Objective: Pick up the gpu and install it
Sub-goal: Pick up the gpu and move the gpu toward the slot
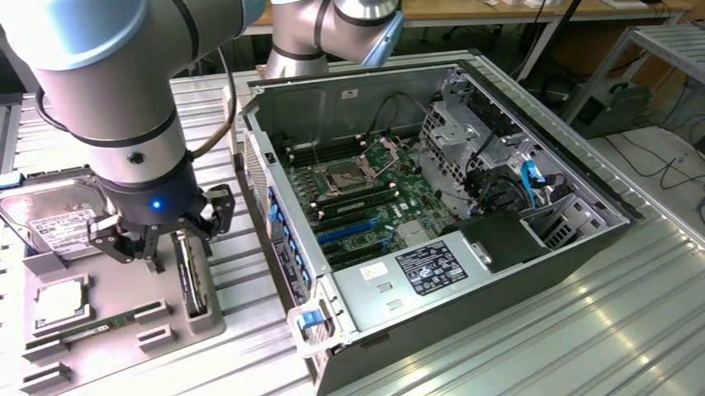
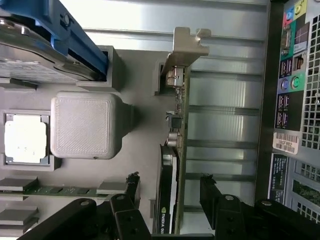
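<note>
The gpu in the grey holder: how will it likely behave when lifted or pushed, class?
Probably stiff: the gpu is a flat board with a metal bracket. Likely fragile: small components sit exposed along it. Standing on edge in a slot of the grey holder, it may tip if pushed sideways.

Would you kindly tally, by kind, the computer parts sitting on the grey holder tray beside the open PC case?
Hard drive: 1
Processor chip: 1
Memory stick: 1
gpu: 1
Total: 4
</note>
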Available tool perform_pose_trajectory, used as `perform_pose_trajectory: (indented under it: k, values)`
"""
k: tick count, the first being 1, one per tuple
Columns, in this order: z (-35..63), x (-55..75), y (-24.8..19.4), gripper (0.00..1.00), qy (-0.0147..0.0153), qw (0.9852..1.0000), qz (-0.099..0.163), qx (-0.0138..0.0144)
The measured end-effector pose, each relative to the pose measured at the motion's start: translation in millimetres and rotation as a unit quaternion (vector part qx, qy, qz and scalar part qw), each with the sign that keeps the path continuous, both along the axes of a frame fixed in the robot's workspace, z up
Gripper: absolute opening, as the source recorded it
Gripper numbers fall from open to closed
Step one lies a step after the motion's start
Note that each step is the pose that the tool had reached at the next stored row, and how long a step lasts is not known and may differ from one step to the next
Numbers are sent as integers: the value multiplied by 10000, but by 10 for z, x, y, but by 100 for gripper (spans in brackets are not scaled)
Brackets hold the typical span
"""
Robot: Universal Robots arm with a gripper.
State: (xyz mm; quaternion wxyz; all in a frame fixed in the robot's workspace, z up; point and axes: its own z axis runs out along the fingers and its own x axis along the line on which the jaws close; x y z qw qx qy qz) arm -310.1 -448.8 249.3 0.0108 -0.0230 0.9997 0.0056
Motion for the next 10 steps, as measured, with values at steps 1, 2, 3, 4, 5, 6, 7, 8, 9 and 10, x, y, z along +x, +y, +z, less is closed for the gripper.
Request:
perform_pose_trajectory:
  k: [1,2,3,4,5,6,7,8,9,10]
  values:
    - [-21,0,4,60,0,10000,-39,0]
    - [-40,0,7,60,1,10000,-75,0]
    - [-58,0,12,60,0,9999,-108,0]
    - [-76,-1,20,60,0,9999,-129,0]
    - [-94,-1,27,60,0,9999,-138,0]
    - [-113,-3,31,60,0,9999,-141,0]
    - [-131,-4,36,60,0,9999,-144,0]
    - [-151,-5,38,60,0,9999,-146,0]
    - [-167,-6,41,60,0,9999,-148,0]
    - [-185,-7,44,60,0,9999,-150,0]
